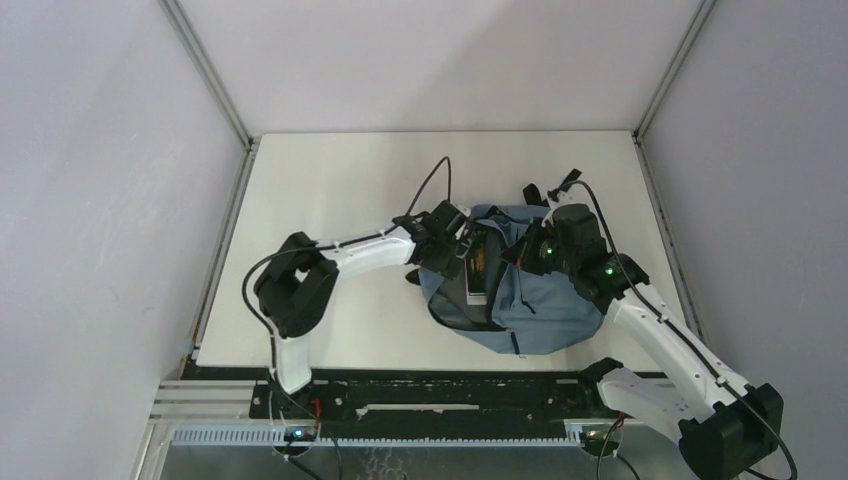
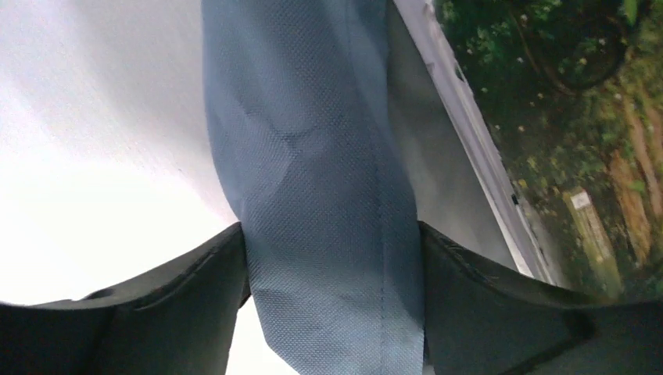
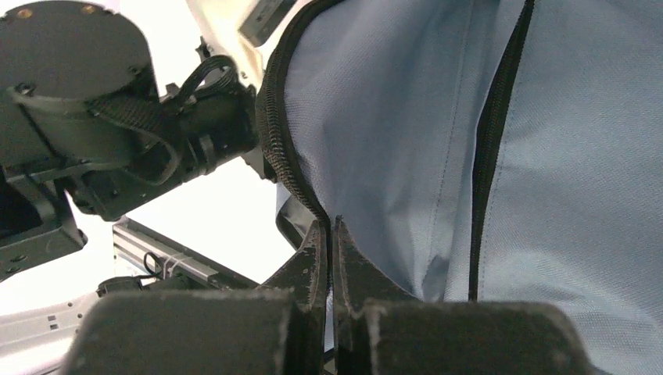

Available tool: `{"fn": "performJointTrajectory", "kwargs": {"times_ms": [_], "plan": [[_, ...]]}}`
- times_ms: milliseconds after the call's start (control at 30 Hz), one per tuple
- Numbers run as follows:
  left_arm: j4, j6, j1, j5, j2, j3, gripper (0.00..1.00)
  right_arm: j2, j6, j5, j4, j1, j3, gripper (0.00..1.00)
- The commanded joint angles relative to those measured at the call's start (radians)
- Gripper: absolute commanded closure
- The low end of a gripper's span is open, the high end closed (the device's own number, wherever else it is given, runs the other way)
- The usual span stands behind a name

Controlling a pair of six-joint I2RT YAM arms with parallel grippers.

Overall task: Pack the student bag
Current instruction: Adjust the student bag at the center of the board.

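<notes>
Student bag [image 1: 545, 310], a soft dusty blue-grey fabric backpack with black straps and black zip trim, lies flat on the cream-white surface [image 1: 330, 190]. It is in the right half, closer to the right edge than the left and roughly midway between the far and near edges. Its straps bunch at the end toward the far edge, and its rounded body points toward the near edge. The main opening gapes on the side facing the left edge.

In that opening sits a flat rectangular item with a dark green leafy picture on its face and a pale border [image 1: 478, 268]. The left wrist view shows it close up [image 2: 563, 117], just beside a hanging band of the bag's fabric [image 2: 313, 156].

The left gripper [image 1: 452, 248] reaches in at the opening. Its jaws stand wide, and the fabric band runs between them [image 2: 332, 242], meeting both inner faces. Whether they actually grip it cannot be told.

The right gripper [image 1: 528, 258] comes from the side toward the right edge. Its jaws are clenched together on the bag's zip-trimmed rim [image 3: 330, 228].

Pale lilac-grey walls [image 1: 100, 150] enclose the surface on three sides.
</notes>
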Motion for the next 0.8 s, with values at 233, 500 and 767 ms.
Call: {"fn": "performJointTrajectory", "kwargs": {"times_ms": [233, 500, 767], "plan": [[-0.096, -0.075, 0.056, -0.124, -0.107, 0.178, 0.81, -0.001, 0.000, -0.006, 0.020, -0.009, -0.001, 1.00], [0.417, -0.517, 0.329, 0.648, -0.203, -0.128, 0.75, 0.037, -0.031, -0.057, 0.044, 0.001, -0.039, 1.00], [0.445, -0.537, 0.332, 0.744, -0.175, -0.138, 0.52, 0.153, -0.114, -0.193, 0.112, 0.154, -0.004, 0.74]]}}
